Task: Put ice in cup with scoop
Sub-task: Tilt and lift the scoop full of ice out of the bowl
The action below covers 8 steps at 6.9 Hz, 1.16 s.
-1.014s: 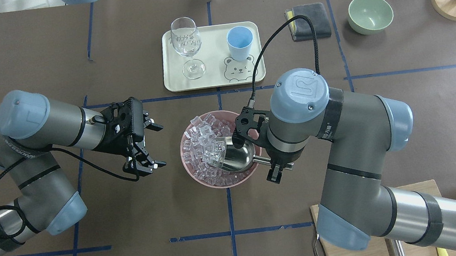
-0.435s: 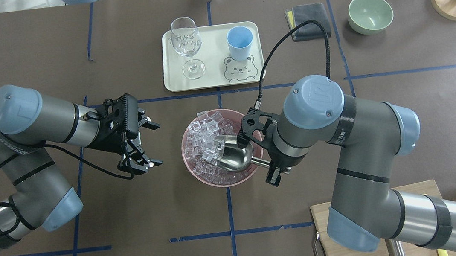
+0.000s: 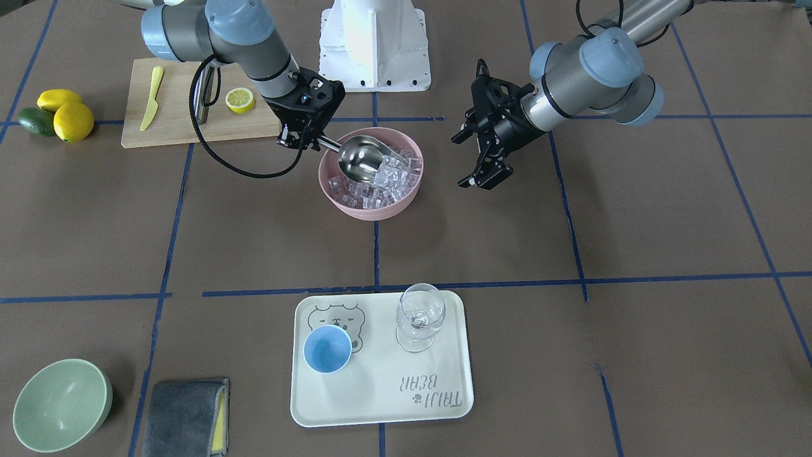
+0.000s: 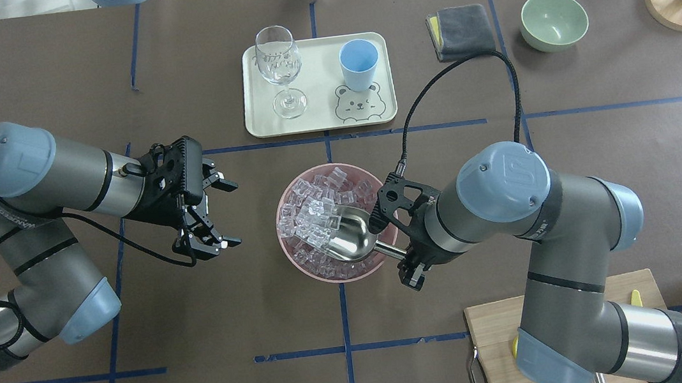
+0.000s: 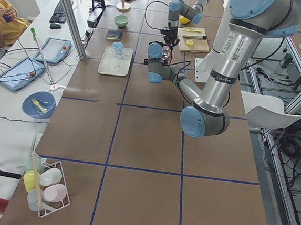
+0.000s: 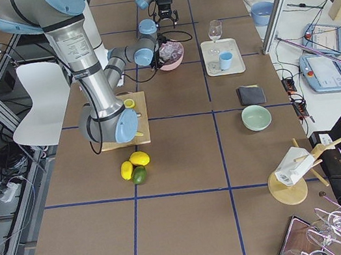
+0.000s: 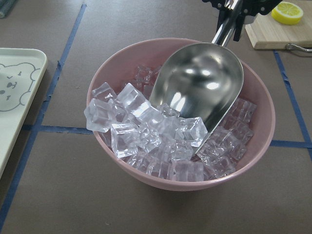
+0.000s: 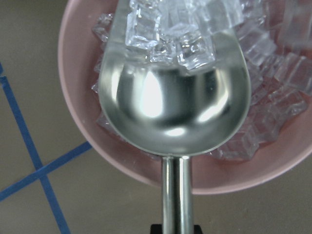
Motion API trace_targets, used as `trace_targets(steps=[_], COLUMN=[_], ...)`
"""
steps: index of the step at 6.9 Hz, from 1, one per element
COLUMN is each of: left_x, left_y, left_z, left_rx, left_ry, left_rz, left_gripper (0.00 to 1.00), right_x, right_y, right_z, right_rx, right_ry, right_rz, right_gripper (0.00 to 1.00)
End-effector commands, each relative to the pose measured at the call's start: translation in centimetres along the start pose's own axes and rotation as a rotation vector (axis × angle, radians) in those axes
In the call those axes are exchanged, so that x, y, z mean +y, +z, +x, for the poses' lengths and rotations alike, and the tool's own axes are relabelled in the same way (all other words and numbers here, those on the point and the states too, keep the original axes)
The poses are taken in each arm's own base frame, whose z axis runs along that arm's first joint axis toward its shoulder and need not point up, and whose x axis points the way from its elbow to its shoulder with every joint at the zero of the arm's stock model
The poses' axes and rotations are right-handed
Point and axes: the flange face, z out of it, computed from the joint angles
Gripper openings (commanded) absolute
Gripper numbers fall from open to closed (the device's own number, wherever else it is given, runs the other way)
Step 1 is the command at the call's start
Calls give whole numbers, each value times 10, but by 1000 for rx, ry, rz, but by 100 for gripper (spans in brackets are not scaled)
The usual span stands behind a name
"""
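**Right arm, lower right of overhead view.** The right gripper [image 4: 407, 261] has its jaws clamped on the thin rod handle of the scoop [image 4: 353, 238], just outside the near rim of the pink bowl [image 4: 290, 255].

**Scoop.** It is tilted nose-down, with its mouth pushed into the ice [image 4: 311, 211] heaped in the bowl. In the right wrist view a few cubes sit at the lip. The back of the trough is bare metal.

**Left arm, left of centre.** The left gripper [image 4: 231, 213] hangs beside the bowl and apart from it. Its jaws are wide and hold nothing.

**Far side, upper centre.** The cup [image 4: 359, 61] stands upright on the tray [image 4: 320, 117], beside a wine glass [image 4: 279, 63]. It looks empty and is well apart from the bowl.

**Step in hand (judgement): loading the scoop.** None of the ice has been moved over yet.

**Notes for doing it well:**
- Push the mouth further under the heap, not across its top.
- Then roll the wrist back so the cubes slide to the rear of the trough.
- Level the scoop before lifting clear of the rim, because the cubes look slick and would spill from a nose-down scoop.
- Watch that the push does not shove the bowl along the worktop.
- Carry it level to the cup.
- Approach from the side away from the glass.
- Pour slowly off the tip, since the cup's mouth looks no wider than the scoop.
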Motion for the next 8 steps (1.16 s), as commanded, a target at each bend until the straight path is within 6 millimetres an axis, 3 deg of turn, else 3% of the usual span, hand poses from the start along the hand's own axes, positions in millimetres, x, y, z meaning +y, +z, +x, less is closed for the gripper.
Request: trace_targets(steps=[1, 5, 6, 8], left_x=[0, 0, 0, 3], left_y=[-2, -1, -2, -3], left_z=[-1, -1, -2, -5], left_rx=[1, 1, -2, -6], left_ry=[1, 0, -1, -4], left_rz=[2, 1, 1, -4], left_gripper=[100, 100, 100, 100], right_x=[-2, 4, 2, 7], right_y=[-21, -44, -53, -100], right_z=[-2, -3, -7, 13], right_rx=[37, 87, 71, 159], right_ry=[-1, 22, 135, 245], right_rz=[62, 117, 131, 17], right_gripper=[0, 0, 0, 0])
